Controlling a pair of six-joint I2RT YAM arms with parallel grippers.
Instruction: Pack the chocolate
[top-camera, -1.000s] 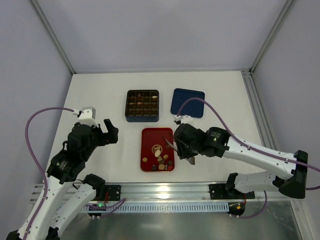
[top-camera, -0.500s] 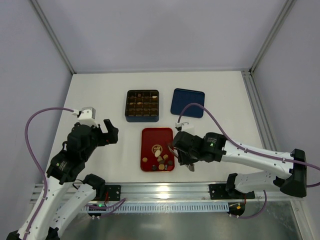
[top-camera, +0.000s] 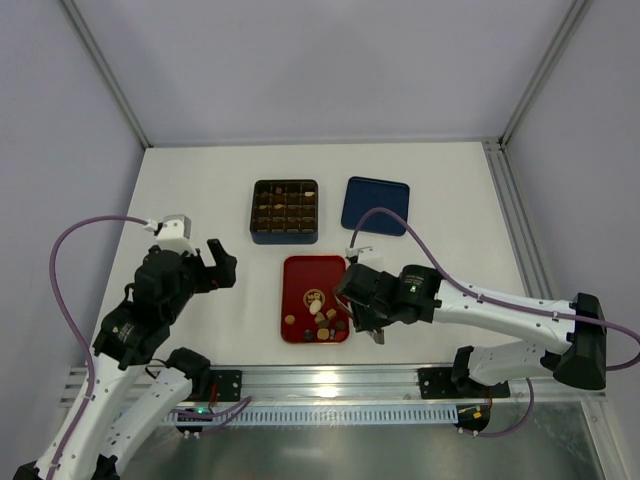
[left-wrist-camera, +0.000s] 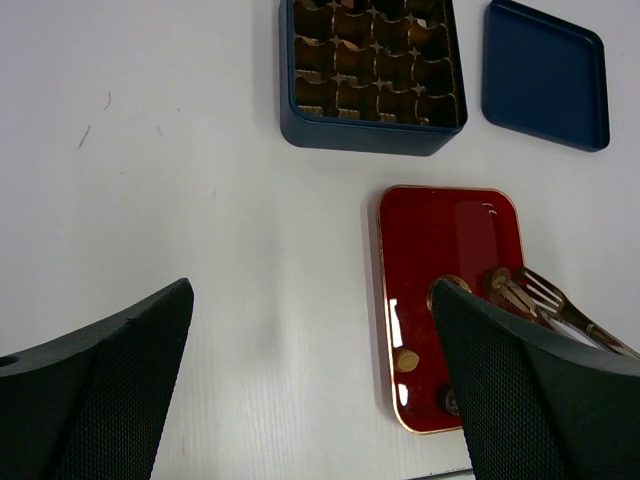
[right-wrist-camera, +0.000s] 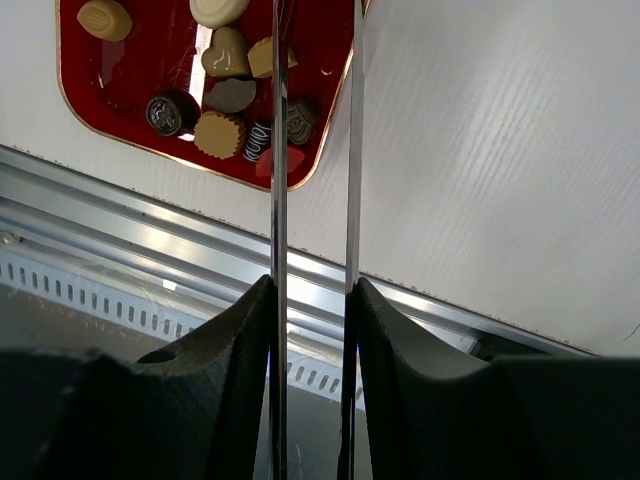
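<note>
Chocolate: a loose cluster of small pieces (heart, scalloped round, oval; dark, tan, cream) in the near right corner of the red tray. Several touch each other. A couple sit apart further left on the tray.

Handling, our read:
- Very light and rigid, but the shells are brittle and smooth, so they're likely to chip or squirt out under a hard pinch.
- We'd take one piece at a time, low across its widest opposing sides, with light force.
- We'd start with an outer piece that has free flanks, not one wedged in the pile.

Right hand: thin metal blades on its fingers, parallel with a narrow gap and nothing clamped where we can see. The tips run off the top of the wrist view.

It's over the tray's right edge. Most of the cluster lies left of the blades, and the left blade crosses the cluster's right fringe. One dark piece shows in the gap. Height above the pieces we can't tell.

Left hand: spread wide and holding nothing, over bare worktop left of the tray, well apart from the chocolate.

Blue box with its grid insert sits just beyond the tray, and its lid lies beside the box.
</note>
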